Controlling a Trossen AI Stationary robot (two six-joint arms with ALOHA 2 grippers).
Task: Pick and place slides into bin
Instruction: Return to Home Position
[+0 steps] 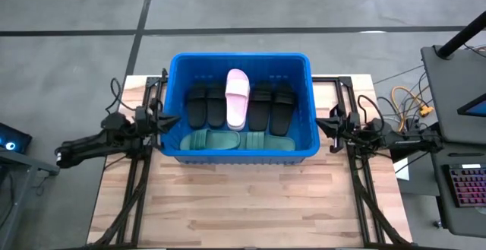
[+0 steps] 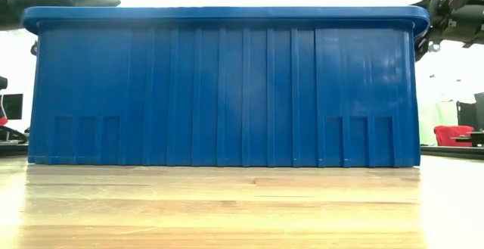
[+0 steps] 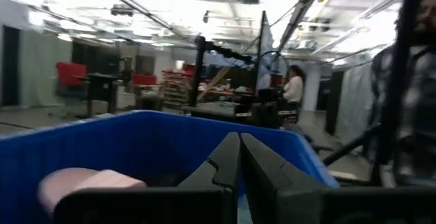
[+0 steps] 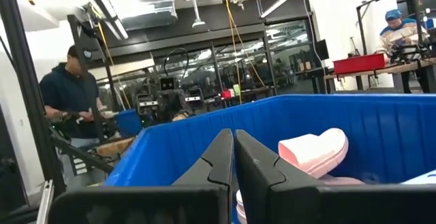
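The blue bin point(image 1: 239, 55) stands at the back middle of the wooden table point(image 1: 243, 204), and all the slides in sight lie inside it. Four black slides point(image 1: 216, 106) lie side by side across its floor, two on either side of a light pink slide point(image 1: 237, 98). The pink one's toe end reaches closer to the far wall than theirs. Two dark green slides point(image 1: 209, 139) lie end to end along the near wall. In the right wrist view the pink slide sits tilted, resting on something pale beneath it. The left gripper point(image 1: 173, 119) reaches just over the bin's left wall, above the rim and pointing inward. Its fingers point(image 3: 225, 157) are pressed together with nothing between them. The right gripper point(image 1: 319, 124) hangs just outside the right wall, its fingers point(image 4: 219, 157) likewise closed on nothing. People stand in the room beyond the table
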